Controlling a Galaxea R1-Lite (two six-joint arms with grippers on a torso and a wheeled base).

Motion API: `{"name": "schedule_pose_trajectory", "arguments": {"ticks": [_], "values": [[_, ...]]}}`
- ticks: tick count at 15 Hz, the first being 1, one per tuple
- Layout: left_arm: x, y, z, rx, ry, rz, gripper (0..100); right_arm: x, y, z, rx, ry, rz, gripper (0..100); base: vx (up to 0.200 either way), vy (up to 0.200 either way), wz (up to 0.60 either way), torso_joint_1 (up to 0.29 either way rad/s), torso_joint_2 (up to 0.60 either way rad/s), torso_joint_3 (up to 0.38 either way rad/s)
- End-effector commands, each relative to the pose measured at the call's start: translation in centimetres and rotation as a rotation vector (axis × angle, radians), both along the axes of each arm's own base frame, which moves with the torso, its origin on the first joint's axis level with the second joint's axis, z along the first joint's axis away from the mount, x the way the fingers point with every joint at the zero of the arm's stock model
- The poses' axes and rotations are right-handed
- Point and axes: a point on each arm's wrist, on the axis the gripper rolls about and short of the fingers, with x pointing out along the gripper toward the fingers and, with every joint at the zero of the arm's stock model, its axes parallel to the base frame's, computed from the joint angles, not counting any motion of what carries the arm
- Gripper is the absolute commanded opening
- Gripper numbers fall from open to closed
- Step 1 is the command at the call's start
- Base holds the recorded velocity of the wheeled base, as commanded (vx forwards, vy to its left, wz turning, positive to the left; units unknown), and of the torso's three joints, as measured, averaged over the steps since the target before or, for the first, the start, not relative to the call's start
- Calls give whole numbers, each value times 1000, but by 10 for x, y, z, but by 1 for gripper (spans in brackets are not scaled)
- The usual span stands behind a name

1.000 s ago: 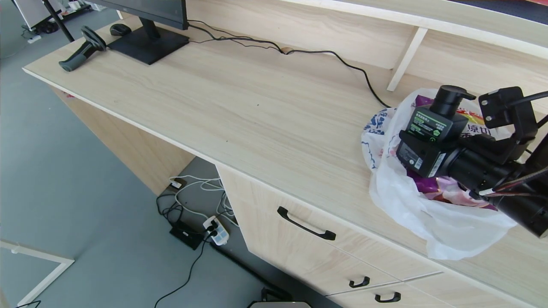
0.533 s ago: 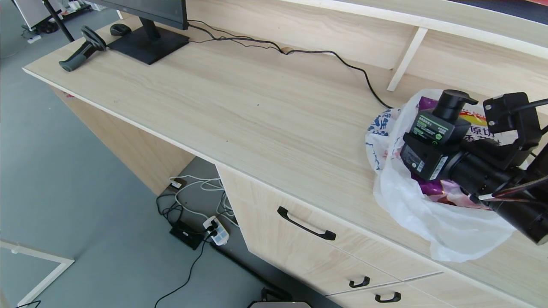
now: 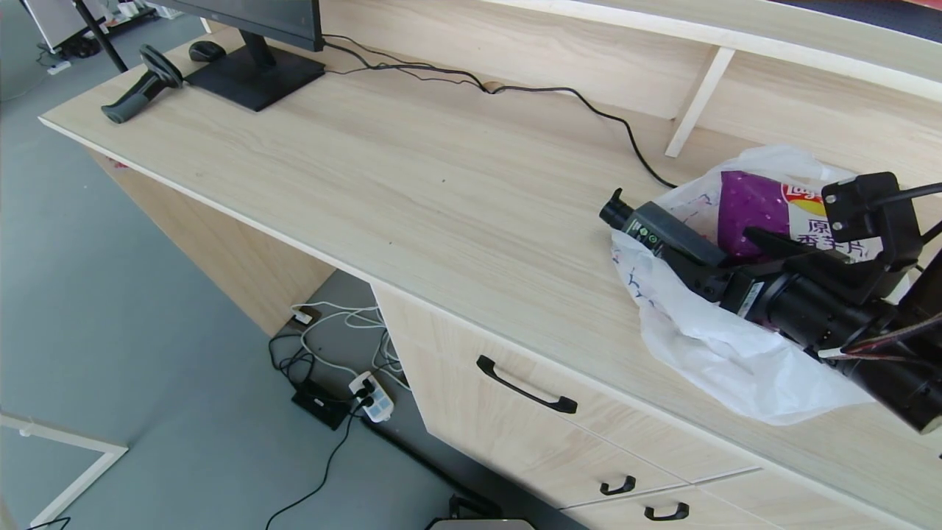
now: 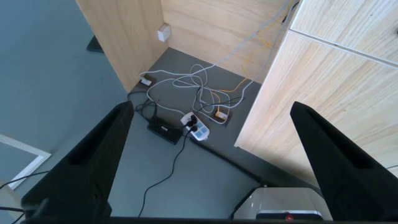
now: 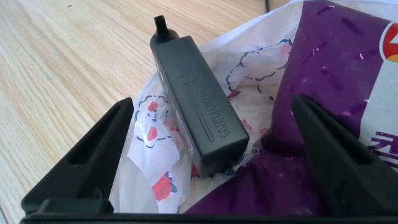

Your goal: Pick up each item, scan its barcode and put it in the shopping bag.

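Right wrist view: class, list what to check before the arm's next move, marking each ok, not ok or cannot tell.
1. Right gripper open, not gripping the bottle: ok.
2. Bottle wholly inside the bag: not ok; its pump end juts past the rim.
3. Chips in the bag: ok.
4. Bottle's barcode scanned: cannot tell.
5. Left gripper open, holding nothing: ok.
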Motion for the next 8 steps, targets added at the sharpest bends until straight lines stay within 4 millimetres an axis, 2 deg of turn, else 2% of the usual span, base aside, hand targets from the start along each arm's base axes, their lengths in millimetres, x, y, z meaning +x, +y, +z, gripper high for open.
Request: {"name": "schedule_pose_trajectory", "arguments": {"ticks": [1, 4, 8], "values": [[0, 0, 0, 0, 2, 0, 100, 0, 0, 0, -2, 2, 1, 100, 0, 0, 0, 0, 0, 0], [0, 0, 0, 0, 2, 0, 100, 0, 5, 11, 14, -48, 19, 100, 0, 0, 0, 0, 0, 0], [0, 0, 0, -1, 2, 0, 100, -15, 2, 32, 60, -174, 30, 100, 0, 0, 0, 0, 0, 0]]}}
